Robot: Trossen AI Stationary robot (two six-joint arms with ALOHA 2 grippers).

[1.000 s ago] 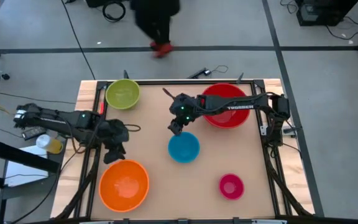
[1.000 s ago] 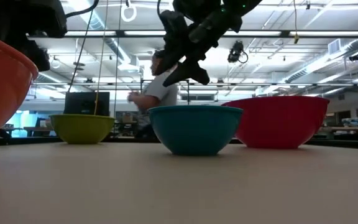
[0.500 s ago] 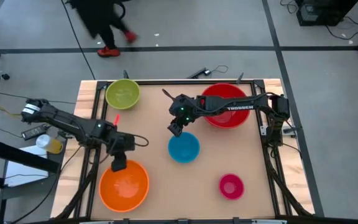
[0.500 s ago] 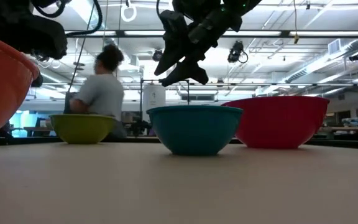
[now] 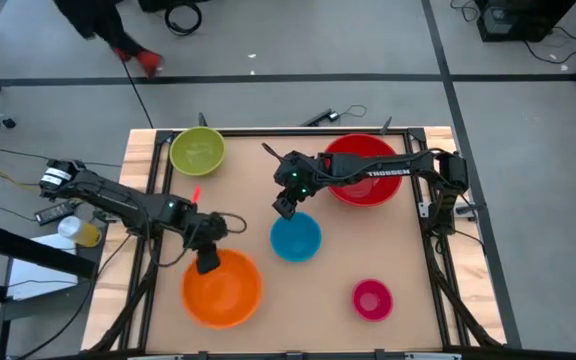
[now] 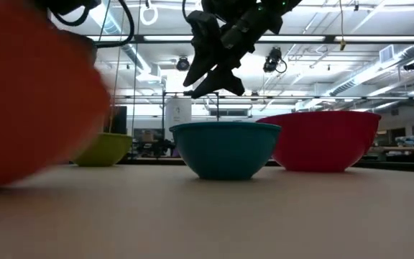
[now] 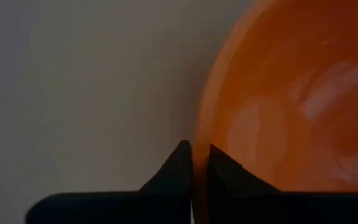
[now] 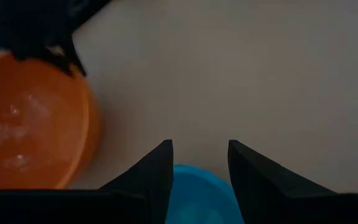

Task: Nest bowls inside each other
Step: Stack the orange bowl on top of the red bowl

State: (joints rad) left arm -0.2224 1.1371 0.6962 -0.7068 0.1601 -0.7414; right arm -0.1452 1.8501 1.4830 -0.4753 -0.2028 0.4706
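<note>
An orange bowl point(image 5: 223, 288) sits near the table's front left, blurred in the low view point(image 6: 34, 93). My left gripper point(image 5: 208, 262) is shut on its far rim. The blue bowl point(image 5: 296, 237) stands mid-table on its base. My right gripper point(image 5: 284, 208) hovers open above that bowl's far-left rim point(image 8: 197, 193), touching nothing. The red bowl point(image 5: 363, 168) rests at the far right under the right arm. The yellow-green bowl point(image 5: 198, 151) is at the far left, and the small pink bowl point(image 5: 372, 299) at the near right. My left gripper pinches the orange bowl's rim point(image 7: 197, 134) on the far side, one finger point(image 7: 176, 171) outside the wall and the other inside. The fingers come steeply from above, slanting toward the near edge. I cannot tell whether the bowl is clear of the table.
Bare tabletop point(image 5: 268, 170) lies between the yellow-green and red bowls, and more point(image 5: 308, 310) between the orange and pink bowls. A person point(image 5: 98, 25) walks on the floor beyond the far edge. A bottle point(image 5: 80, 232) and cables lie off the table's left side.
My left gripper has come down and toward the near edge onto the orange bowl's far rim and taken hold of it. It has then gone toward the table's right, and the bowl has shifted right with it. The person behind has walked left.
</note>
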